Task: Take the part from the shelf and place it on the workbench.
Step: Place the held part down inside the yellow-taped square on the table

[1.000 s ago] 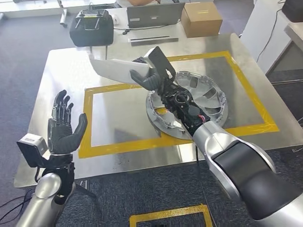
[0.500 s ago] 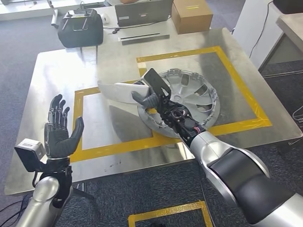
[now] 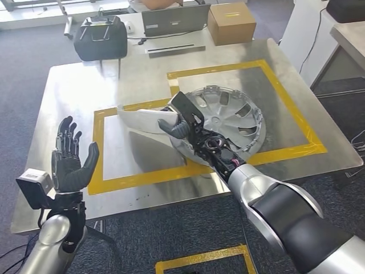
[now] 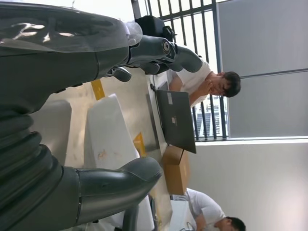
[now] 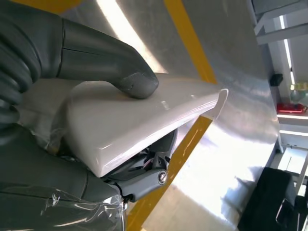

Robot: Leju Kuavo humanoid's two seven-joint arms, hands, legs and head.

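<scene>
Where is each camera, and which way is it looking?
Head view: high on the robot, looking down at the workbench; both arms show, right hand holding the white part.
Left wrist view: behind the open left hand, facing across the table towards a laptop.
Right wrist view: behind the right hand, thumb on the part.
All three views share the white part.
</scene>
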